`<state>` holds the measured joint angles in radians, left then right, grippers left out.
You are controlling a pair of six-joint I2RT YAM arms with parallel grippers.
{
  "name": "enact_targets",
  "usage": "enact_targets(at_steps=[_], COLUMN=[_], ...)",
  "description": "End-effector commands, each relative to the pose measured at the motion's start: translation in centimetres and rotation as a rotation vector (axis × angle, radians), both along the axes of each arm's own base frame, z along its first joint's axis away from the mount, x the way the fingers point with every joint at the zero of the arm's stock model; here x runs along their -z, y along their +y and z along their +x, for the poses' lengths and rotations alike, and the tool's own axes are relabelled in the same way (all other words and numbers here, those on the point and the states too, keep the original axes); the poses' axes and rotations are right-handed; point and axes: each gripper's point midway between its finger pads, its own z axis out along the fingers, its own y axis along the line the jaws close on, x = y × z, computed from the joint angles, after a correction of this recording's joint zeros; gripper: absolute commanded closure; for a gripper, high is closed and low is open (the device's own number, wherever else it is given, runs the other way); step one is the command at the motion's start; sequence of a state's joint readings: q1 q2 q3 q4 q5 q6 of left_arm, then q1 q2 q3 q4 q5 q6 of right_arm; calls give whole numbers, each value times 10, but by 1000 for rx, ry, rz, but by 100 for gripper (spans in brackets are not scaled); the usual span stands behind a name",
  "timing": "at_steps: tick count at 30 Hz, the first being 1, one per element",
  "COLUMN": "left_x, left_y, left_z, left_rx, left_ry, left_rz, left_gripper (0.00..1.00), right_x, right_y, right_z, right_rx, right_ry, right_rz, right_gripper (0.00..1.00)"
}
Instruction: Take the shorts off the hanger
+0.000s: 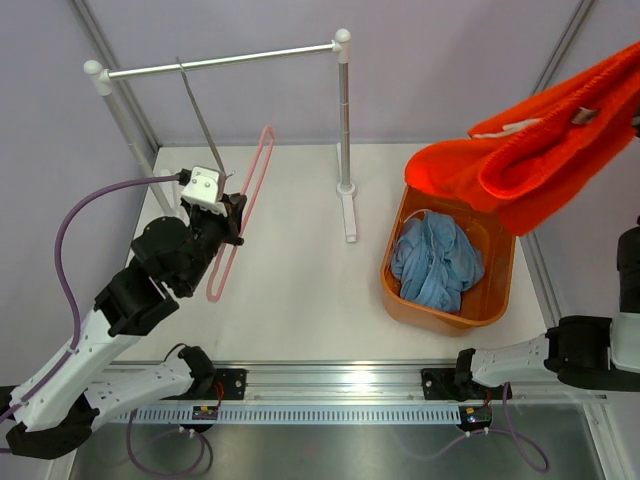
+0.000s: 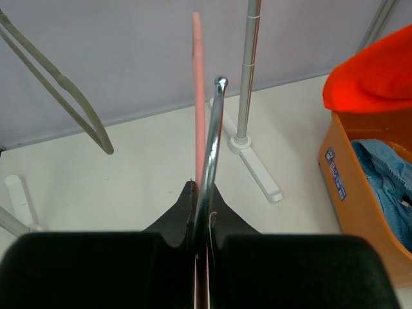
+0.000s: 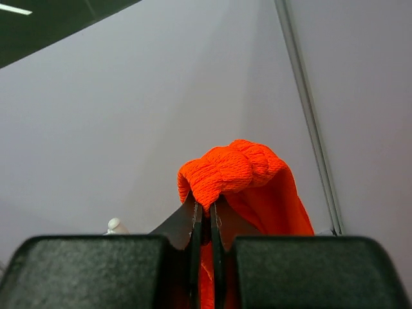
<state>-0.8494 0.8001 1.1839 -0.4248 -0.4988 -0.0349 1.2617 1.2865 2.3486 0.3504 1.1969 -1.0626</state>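
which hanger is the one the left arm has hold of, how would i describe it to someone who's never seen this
Start at the white clothes rail standing at the back left of the table; a grey hanger hangs from its bar. Just in front of it, the left gripper is shut on the metal hook of a second hanger. That is the pink hanger: bare, off the rail, and the only pink one.

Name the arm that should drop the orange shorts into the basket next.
Right. The right tool is shut on the orange shorts, which hang above the basket where the blue shorts lie. The left tool is shut on the metal hook of the pink hanger, away from the basket.
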Motion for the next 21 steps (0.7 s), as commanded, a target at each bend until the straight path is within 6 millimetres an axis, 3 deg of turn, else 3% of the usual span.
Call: enact_targets(at_steps=[1,8,12,16,17,21], left_x=[-13,-9,-7,-3,-3,-2], left_y=[-3,-4,-3,-1,1,1], left_z=[-1,0,0,0,0,0], left_rx=[21,19,15,7,4,1], left_ry=[-39,-37,-34,-36,-38,-39], left_rz=[-48,-43,-38,-30,-29,-25], left_gripper=[100,100,100,100,100,100], right_x=[13,27,33,34,42,50], right_y=[22,50,76,87,95,90], right_z=[7,17,32,43,49,63], right_rx=[5,-7,27,23,1,40], right_ry=[21,54,82,88,110,134], right_rz=[-66,-138,-216,-232,-249,-242], right_gripper=[100,100,100,100,100,100])
